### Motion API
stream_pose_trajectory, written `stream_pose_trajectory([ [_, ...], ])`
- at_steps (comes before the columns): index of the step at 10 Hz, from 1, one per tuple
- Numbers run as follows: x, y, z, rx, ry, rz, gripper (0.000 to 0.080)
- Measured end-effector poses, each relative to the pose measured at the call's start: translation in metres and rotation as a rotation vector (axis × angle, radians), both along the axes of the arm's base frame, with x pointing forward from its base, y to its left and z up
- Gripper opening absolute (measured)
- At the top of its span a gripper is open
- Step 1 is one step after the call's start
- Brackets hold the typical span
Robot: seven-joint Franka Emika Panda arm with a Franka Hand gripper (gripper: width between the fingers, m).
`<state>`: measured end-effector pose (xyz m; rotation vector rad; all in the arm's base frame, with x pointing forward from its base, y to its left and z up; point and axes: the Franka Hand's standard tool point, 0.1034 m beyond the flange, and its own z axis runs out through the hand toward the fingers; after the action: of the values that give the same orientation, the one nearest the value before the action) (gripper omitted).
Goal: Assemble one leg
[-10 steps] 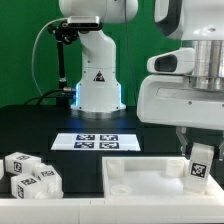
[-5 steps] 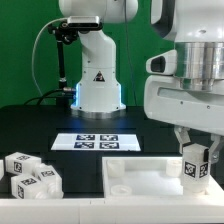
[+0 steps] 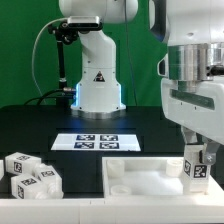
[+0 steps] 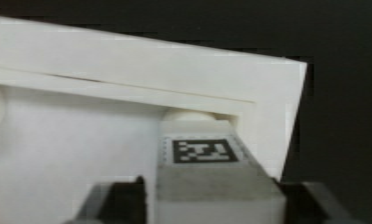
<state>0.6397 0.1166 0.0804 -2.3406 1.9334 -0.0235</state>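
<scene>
My gripper (image 3: 197, 160) is shut on a leg (image 3: 196, 169), a small white block with a black-and-white tag. I hold it upright over the near right corner of the large white panel (image 3: 140, 178). In the wrist view the leg (image 4: 208, 165) sits between my two dark fingers (image 4: 121, 203), its tagged end pointing at the panel (image 4: 112, 90) near the panel's corner. I cannot tell whether the leg touches the panel. Several more legs (image 3: 30, 175) lie in a heap at the exterior view's lower left.
The marker board (image 3: 98, 142) lies flat on the black table behind the panel. The arm's white base (image 3: 97, 85) stands at the back middle. A black cable loops on the base's left side.
My gripper and the held leg have barely changed place. The heap of legs has not moved.
</scene>
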Motion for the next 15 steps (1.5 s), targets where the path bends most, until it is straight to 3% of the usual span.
stream_pose_trajectory([
  [1,-0.0027,0.0003,-0.0010,-0.025,0.005,0.157,0.0572],
  [2,-0.0042,-0.0002,-0.0010,-0.037,0.007,0.334,0.0572],
  [3,-0.0057,-0.0002,-0.0005,-0.049,0.013,0.507,0.0635],
  [8,-0.0043,-0.0045,-0.0013,-0.078,-0.019,0.916,0.0649],
  [10,0.0036,-0.0050,-0.0031,-0.139,-0.096,1.066,0.0649],
  [12,0.0022,-0.0053,-0.0039,-0.134,-0.088,1.055,0.0622],
  [13,0.0021,-0.0049,-0.0040,-0.125,-0.085,0.979,0.0447],
  [14,0.0021,-0.0047,-0.0040,-0.117,-0.081,0.895,0.0447],
  [15,0.0019,-0.0055,-0.0042,-0.113,-0.077,0.839,0.0284],
])
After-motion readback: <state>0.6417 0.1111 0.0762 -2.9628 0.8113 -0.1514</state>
